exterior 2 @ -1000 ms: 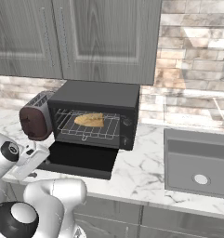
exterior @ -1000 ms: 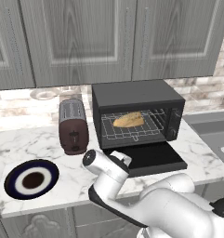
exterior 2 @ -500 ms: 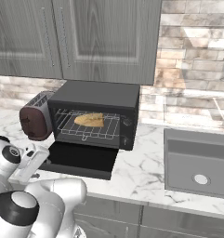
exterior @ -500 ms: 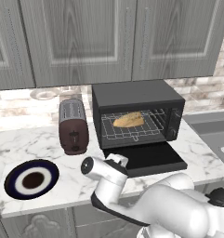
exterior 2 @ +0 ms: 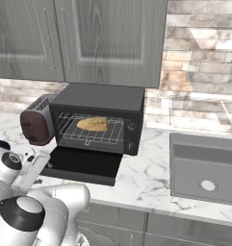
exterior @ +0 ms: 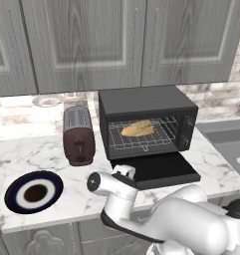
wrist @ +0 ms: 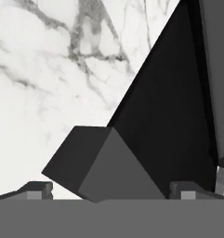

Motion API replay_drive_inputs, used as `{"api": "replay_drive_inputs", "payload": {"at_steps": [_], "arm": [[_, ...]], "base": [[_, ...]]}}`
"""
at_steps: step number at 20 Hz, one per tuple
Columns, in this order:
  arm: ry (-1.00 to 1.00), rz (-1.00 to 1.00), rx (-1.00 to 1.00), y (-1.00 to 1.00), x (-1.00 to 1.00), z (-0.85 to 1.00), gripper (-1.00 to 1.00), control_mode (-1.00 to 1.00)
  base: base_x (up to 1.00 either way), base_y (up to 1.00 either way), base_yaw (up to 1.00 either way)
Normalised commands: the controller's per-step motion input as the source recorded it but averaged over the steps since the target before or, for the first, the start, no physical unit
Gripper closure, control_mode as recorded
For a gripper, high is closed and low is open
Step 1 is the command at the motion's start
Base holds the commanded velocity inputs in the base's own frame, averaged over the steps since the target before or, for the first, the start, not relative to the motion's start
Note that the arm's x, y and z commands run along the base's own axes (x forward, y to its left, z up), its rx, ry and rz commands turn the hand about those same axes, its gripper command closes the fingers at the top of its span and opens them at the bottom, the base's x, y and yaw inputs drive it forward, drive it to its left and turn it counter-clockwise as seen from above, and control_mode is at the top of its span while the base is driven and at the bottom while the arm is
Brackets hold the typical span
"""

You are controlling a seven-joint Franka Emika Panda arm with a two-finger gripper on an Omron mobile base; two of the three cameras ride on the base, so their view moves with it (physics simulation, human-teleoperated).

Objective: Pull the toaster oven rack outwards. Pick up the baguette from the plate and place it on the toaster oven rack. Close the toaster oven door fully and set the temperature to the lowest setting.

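Observation:
The black toaster oven stands on the counter with its door folded down flat. Inside, the baguette lies on the wire rack. The navy plate sits bare at the front left. My hand hangs low at the door's front left corner. In the hand view my gripper is open. The grey end of the door's bar handle lies between the two fingertips, with the black door panel behind it.
A maroon slot toaster stands just left of the oven. The sink lies to the right. Grey wall cabinets hang above the oven. White marble counter runs beside the door.
The arm has sunk a little lower beside the door's front left corner. The gripper has stayed open. Oven, baguette and plate have not moved.

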Motion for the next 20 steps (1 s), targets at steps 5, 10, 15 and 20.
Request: {"api": "replay_drive_inputs", "payload": {"at_steps": [5, 10, 15, 20], "arm": [[-0.12, 0.08, -0.02, 0.00, 0.40, 0.02, -1.00, -1.00], [-0.16, 0.06, 0.00, 0.00, 0.43, 0.32, -1.00, -1.00], [-0.13, 0.02, 0.00, 0.00, 0.44, 0.51, -1.00, -1.00], [-0.07, 0.00, 0.00, 0.00, 0.50, 0.52, -1.00, -1.00]], "base": [[0.00, 0.00, 0.00], [0.00, 0.00, 0.00], [0.00, 0.00, 0.00], [0.00, 0.00, 0.00]]}}
